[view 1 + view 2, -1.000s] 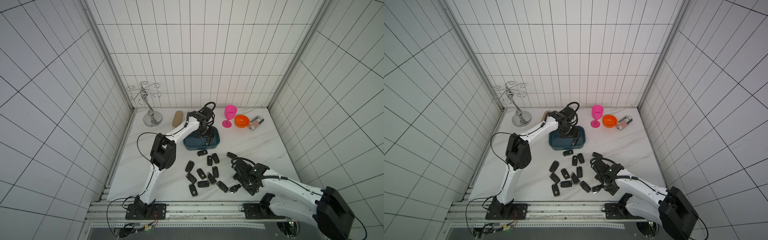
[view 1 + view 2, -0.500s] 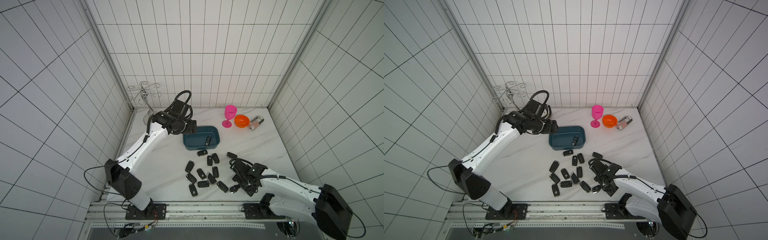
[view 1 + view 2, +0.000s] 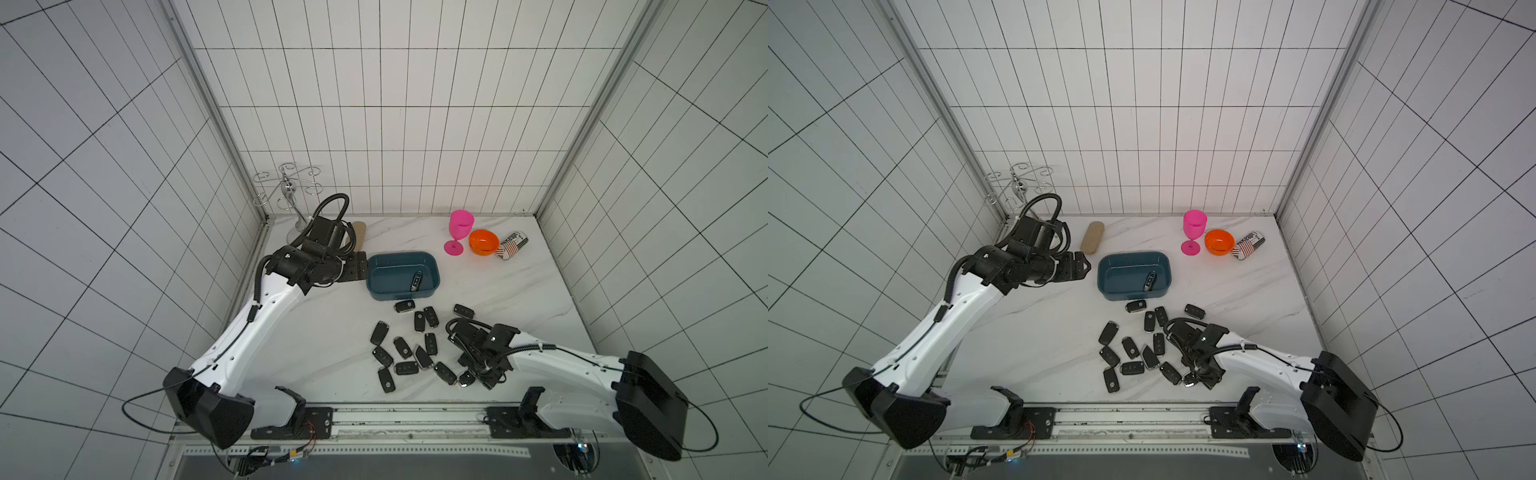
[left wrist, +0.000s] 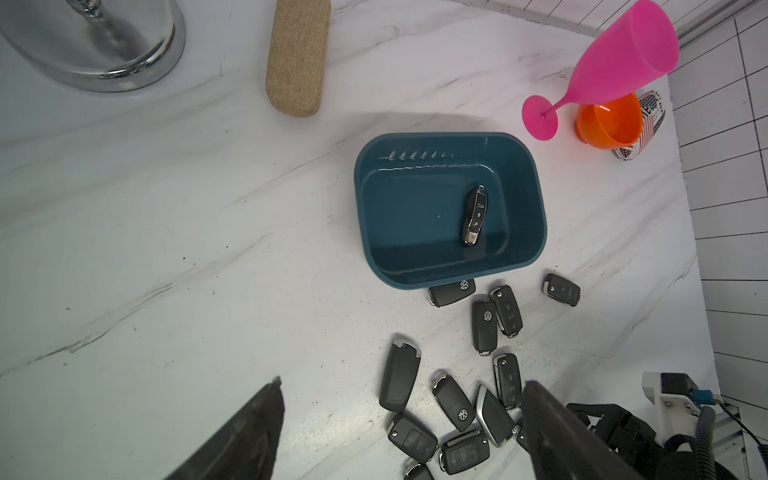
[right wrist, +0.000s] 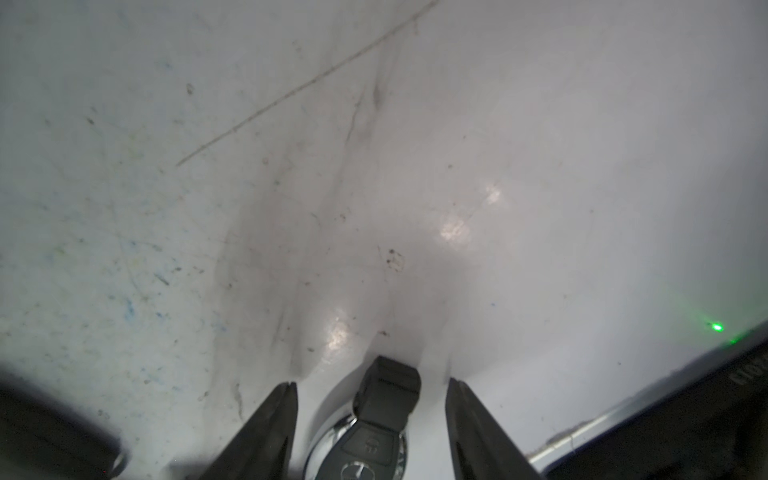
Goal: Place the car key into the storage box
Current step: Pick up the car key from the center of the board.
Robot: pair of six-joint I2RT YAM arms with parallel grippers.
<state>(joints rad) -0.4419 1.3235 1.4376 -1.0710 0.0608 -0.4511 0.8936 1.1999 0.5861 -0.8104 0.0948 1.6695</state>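
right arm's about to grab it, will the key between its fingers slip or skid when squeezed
The key looks like hard plastic, so it likely won't flex. Its chrome rim may slip. Flat on the smooth table, it could skid.

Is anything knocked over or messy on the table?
Yes. The striped can lies on its side next to the orange bowl, not standing up. Lots of black car keys are scattered loose on the table in front of the storage box, pointing every which way. Only one key is inside it.
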